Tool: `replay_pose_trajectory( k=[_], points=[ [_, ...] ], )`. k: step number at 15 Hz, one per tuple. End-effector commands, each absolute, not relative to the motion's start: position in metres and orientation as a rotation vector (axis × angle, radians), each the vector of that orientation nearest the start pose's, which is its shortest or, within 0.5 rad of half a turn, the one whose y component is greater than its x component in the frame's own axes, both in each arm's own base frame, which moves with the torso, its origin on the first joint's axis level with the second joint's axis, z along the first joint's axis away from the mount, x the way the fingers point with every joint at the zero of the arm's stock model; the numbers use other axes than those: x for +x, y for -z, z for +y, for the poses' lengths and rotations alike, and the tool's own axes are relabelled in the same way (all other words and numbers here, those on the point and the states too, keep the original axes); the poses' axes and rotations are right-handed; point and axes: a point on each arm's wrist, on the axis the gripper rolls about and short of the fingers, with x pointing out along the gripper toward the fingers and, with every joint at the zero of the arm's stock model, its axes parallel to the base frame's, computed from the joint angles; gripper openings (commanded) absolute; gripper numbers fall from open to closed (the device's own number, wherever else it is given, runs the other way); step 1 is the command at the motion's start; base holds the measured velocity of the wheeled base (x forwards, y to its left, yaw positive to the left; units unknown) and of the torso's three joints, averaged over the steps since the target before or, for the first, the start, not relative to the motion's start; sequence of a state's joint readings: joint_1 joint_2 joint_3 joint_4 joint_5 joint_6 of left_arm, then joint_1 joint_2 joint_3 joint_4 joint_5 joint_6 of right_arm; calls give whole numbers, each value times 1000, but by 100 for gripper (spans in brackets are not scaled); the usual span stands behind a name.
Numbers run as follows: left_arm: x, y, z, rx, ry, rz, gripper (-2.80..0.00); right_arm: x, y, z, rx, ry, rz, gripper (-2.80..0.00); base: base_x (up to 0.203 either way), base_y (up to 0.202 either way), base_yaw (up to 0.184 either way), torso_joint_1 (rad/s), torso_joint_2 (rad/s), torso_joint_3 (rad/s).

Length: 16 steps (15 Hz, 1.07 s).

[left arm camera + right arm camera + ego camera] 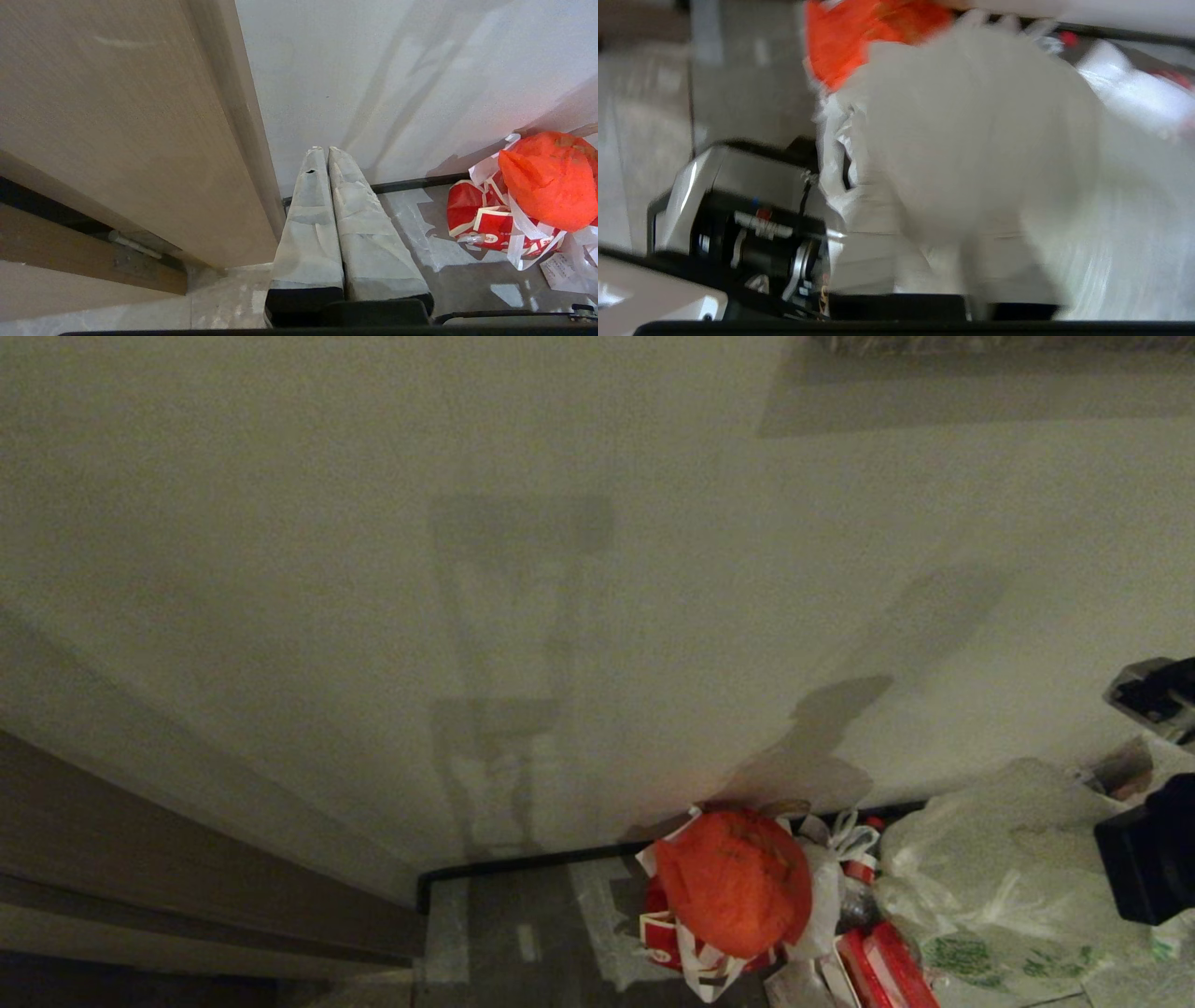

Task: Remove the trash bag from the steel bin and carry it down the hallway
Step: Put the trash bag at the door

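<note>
The trash bag (1004,882), thin translucent white plastic with green print, lies on the grey hallway floor (523,933) against the off-white wall, at the right of a pile of bags. My right arm (1153,859) comes in from the right edge, over the bag's right side. In the right wrist view my right gripper (962,200) is blurred and pressed among the white plastic of the trash bag (971,116). My left gripper (325,149) is shut and empty, pointing at the wall by the door frame. The steel bin is out of view.
An orange-red bag (738,877) sits on a red bag with white print (672,938) left of the trash bag. A wooden door frame (187,868) stands at the left. A dark baseboard (523,866) lines the wall. A black and silver robot part (738,219) is close by.
</note>
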<state>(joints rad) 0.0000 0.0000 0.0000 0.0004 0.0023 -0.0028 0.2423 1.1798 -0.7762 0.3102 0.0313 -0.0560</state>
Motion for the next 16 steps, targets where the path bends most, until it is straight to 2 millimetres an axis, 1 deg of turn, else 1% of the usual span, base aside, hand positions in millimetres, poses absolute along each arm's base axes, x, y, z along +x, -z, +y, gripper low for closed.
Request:
replay_pose_trajectory(
  k=[1, 2, 4, 6, 8, 9, 10, 13, 15, 16],
  points=[
    [-23, -75, 0, -3, -3, 1, -280, 165, -202, 52, -170, -314, 752, 0, 0, 0, 0, 0, 0, 0],
    [-23, -75, 0, -3, -3, 2, -280, 167, -204, 54, -170, -320, 727, 0, 0, 0, 0, 0, 0, 0],
    [-23, -75, 0, -3, -3, 1, -280, 163, -206, 53, -167, -319, 706, 0, 0, 0, 0, 0, 0, 0],
    [-23, -75, 0, -3, -3, 2, -280, 149, -214, 48, -140, -308, 659, 0, 0, 0, 0, 0, 0, 0],
    [-23, -75, 0, -3, -3, 0, -280, 121, -226, 36, -54, -272, 563, 0, 0, 0, 0, 0, 0, 0],
    [-23, -75, 0, -3, -3, 2, -280, 104, -230, 28, -10, -244, 509, -280, 0, 0, 0, 0, 0, 0],
    [-23, -75, 0, -4, -3, 1, -280, 86, -231, 22, 18, -226, 468, -280, 0, 0, 0, 0, 0, 0],
    [-23, -75, 0, -3, -3, 2, -280, 36, -225, 8, 52, -192, 404, -280, 0, 0, 0, 0, 0, 0],
    [-23, -75, 0, -3, -3, 2, -280, 7, -215, 1, 64, -161, 377, -280, 0, 0, 0, 0, 0, 0],
    [-23, -75, 0, -3, -3, 2, -280, -2, -205, -1, 70, -130, 373, -280, 0, 0, 0, 0, 0, 0]
  ],
)
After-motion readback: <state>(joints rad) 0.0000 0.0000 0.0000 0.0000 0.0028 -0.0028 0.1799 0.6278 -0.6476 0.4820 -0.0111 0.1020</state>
